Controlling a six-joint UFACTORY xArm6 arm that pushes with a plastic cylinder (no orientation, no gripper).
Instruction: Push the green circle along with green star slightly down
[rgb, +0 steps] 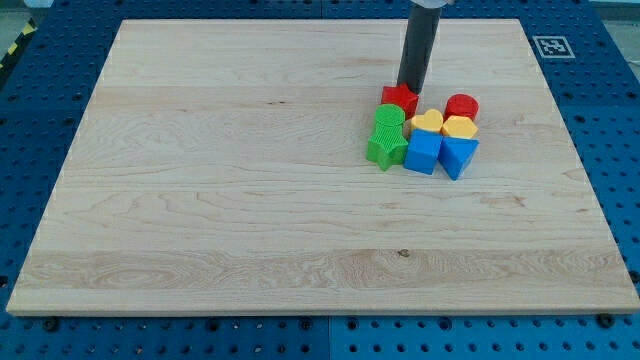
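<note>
In the camera view, my tip (409, 87) is sitting right of centre in the upper part of the frame, coming down just above the red block (399, 99), whose shape I am reading as a star or cube but cannot settle; I carry no claw, only a rod, so there is nothing to be apart or clamped. The green circle (389, 119) is lying just below that red block, and the green star (386, 148) is touching it from below, both at the left edge of a tight cluster; judging by this, the downward push is looking barely begun or not begun, and nearly all of it is remaining. Beside them the yellow heart (428, 122), blue cube (423, 152), blue triangle (458, 155), a yellow block (459, 127) and red cylinder (462, 105) are crowding together; the rod's top is being cut off by the frame's upper edge, and whether my tip is touching the red block I cannot tell.
</note>
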